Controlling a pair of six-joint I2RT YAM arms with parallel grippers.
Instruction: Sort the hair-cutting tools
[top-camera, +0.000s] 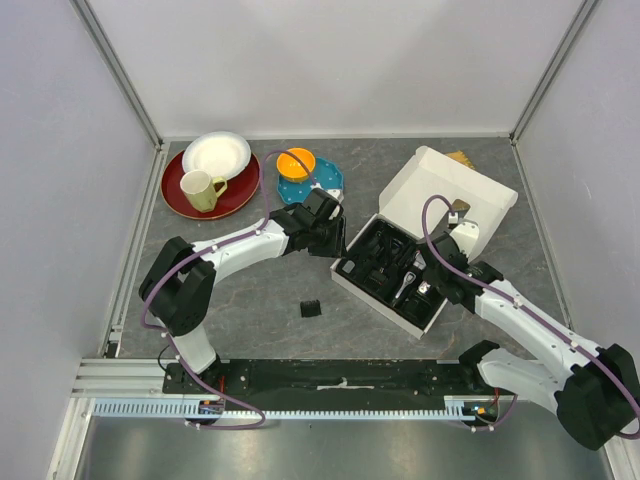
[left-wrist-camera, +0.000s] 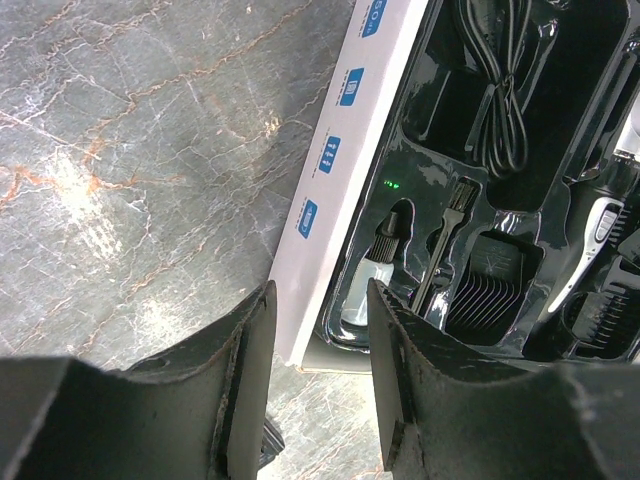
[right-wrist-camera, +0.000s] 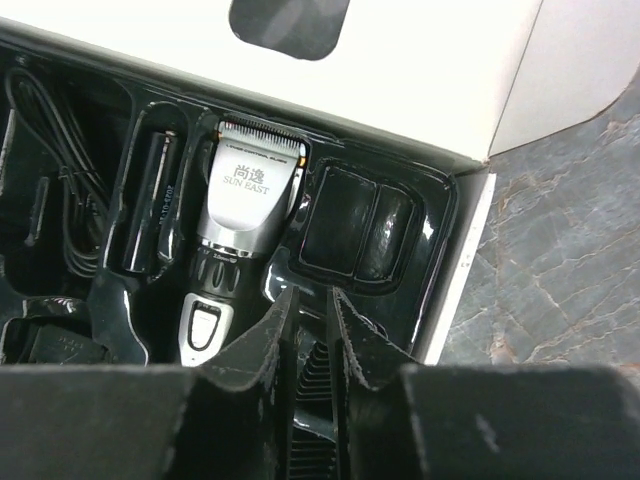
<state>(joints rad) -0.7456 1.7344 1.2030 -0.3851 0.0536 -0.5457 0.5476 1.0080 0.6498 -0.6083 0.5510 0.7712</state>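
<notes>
The white box (top-camera: 445, 190) lies open at 3 o'clock on the grey surface (top-camera: 250, 300), and its black tray (top-camera: 372, 262) holds most of the kit. The clipper (right-wrist-camera: 245, 200) rests in its slot with the blade toward 12 o'clock. The short cylinder (right-wrist-camera: 150, 215) sits in the next slot at the clipper's 9 o'clock, and the coiled cord (left-wrist-camera: 500, 110) is bundled in a compartment of its own.

The right fingers (right-wrist-camera: 345, 325) are drawn nearly together over the tray at the clipper's 5 o'clock. They hold nothing yet — the ridges seen at the narrow gap belong to comb attachments in the tray below. The left fingers (left-wrist-camera: 385, 330) stand apart, gripping nothing, above the corner of the box on its 9 o'clock side.

One loose comb attachment (top-camera: 311, 308) lies alone on the surface at 6 o'clock, well apart from the box. A red plate (top-camera: 180, 200) and an orange bowl (top-camera: 295, 162) stand toward 11 o'clock.
</notes>
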